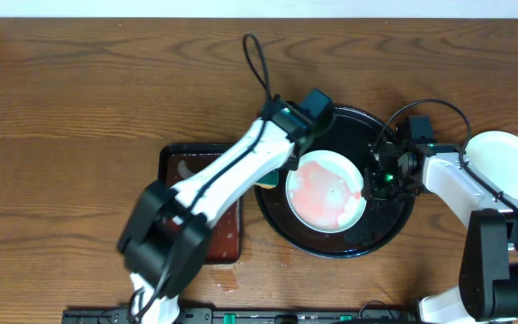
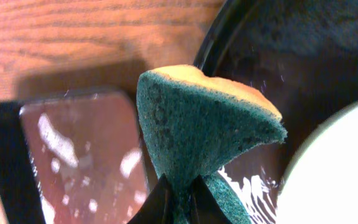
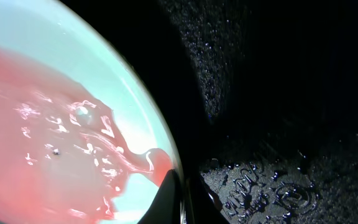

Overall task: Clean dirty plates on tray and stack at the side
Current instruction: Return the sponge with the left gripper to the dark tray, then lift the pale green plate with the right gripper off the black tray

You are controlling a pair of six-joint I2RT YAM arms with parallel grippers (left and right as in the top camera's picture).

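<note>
Spanning the whole view, the wooden surface (image 1: 79, 99) carried a round black tray (image 1: 380, 229), wet and glossy, with a smaller red-brown tray (image 1: 180, 165) just beside it at 9 o'clock. A smeared plate (image 1: 326, 191), streaked pink-red, sat inside the black tray. A clean white plate (image 1: 506, 166) lay on the bare surface at 3 o'clock. The left gripper (image 2: 179, 199) was clenched on a green-and-yellow sponge (image 2: 197, 130) over the tray's 9 o'clock rim. The right gripper (image 3: 179, 193) pinched the smeared plate's 3 o'clock edge.
</note>
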